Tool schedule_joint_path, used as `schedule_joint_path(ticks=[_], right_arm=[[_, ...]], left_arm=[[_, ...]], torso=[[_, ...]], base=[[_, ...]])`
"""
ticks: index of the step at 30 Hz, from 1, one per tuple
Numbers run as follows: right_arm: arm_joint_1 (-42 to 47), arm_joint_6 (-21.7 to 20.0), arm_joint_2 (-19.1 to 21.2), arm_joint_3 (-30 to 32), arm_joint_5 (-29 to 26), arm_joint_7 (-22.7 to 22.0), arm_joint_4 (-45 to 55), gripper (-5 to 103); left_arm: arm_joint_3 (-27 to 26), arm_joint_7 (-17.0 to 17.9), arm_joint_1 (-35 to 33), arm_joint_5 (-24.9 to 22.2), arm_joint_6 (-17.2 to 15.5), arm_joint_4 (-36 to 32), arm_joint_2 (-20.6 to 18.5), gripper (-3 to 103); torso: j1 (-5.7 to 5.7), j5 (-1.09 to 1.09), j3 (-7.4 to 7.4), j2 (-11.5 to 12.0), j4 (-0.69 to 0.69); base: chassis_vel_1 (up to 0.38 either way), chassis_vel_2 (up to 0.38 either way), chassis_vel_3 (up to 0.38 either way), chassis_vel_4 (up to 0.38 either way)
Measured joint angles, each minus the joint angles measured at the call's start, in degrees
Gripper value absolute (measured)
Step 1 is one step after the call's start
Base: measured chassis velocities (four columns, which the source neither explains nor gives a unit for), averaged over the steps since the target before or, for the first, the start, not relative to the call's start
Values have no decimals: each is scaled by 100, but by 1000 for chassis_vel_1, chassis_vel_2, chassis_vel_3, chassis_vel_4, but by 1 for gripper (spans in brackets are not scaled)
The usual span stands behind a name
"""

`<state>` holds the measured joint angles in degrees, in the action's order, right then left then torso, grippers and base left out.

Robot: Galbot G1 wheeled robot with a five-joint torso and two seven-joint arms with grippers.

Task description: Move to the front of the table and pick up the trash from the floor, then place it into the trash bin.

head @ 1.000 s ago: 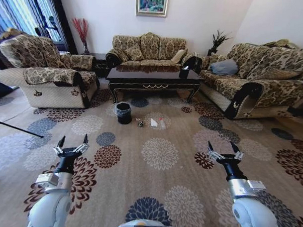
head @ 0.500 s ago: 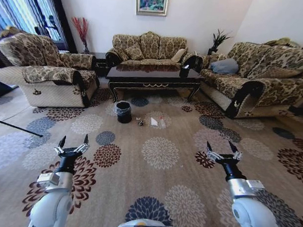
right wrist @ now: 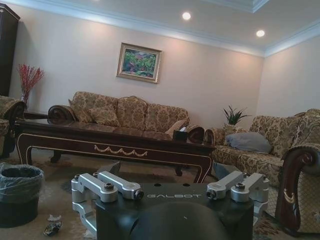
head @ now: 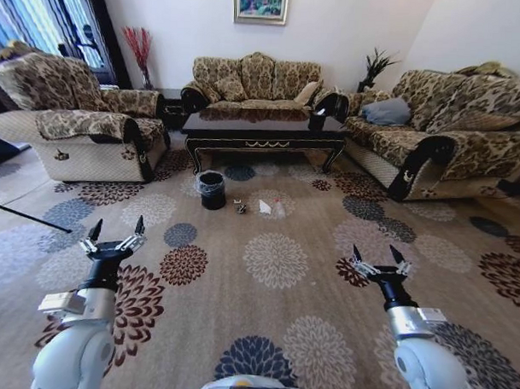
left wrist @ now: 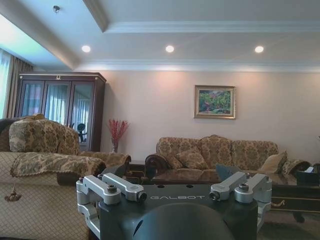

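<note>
The dark glossy table (head: 262, 132) stands ahead, between the sofas. On the carpet before it sits the black trash bin (head: 212, 191) with a clear liner. To its right lies the trash: a tiny white scrap (head: 237, 202), a dark wrapper (head: 241, 211), a white folded paper (head: 264, 209) and a clear bottle (head: 279, 210). My left gripper (head: 117, 231) and right gripper (head: 375, 257) hang open and empty over the near carpet, well short of the trash. The right wrist view shows the table (right wrist: 115, 143), the bin (right wrist: 19, 193) and the wrapper (right wrist: 51, 228) beyond that gripper (right wrist: 172, 189).
An armchair (head: 83, 129) flanks the table on the left, a long sofa (head: 450, 141) on the right and another sofa (head: 255, 83) behind. A small black tissue box (head: 316, 122) sits on the table. A thin dark rod (head: 24, 216) lies on the floor at the left. Open patterned carpet lies between me and the bin.
The whole view has shifted slightly, so the camera has moved. My left arm has swung outward to the left; the right gripper has edged a little left. Both stay open.
</note>
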<state>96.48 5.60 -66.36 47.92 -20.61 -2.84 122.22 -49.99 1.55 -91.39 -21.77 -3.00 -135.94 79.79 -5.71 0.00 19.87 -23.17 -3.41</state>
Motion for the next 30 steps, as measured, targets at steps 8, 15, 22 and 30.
schedule_joint_path(ticks=[8, 15, 22, 30], right_arm=[[6, 135, 3, 38, -83, -36, -21, 100], [14, 154, -28, 58, -94, -34, 1, 100], [30, 154, -104, 36, -40, -16, 17, 100], [44, 151, -97, 50, -29, 9, 22, 100]], left_arm=[[57, 0, 0, 45, 4, 0, 40, 100], [98, -5, -27, 124, 30, 9, 80, 100], [90, -11, -46, 131, 59, 33, 82, 100], [100, -23, -52, 143, 65, 36, 93, 100]], torso=[[53, 0, -97, 150, 0], [106, 0, -180, 285, 0], [156, 0, -281, 439, 0], [210, 0, -367, 580, 0]], base=[[0, 0, 0, 0], [0, 0, 0, 0], [0, 0, 0, 0], [0, 0, 0, 0]])
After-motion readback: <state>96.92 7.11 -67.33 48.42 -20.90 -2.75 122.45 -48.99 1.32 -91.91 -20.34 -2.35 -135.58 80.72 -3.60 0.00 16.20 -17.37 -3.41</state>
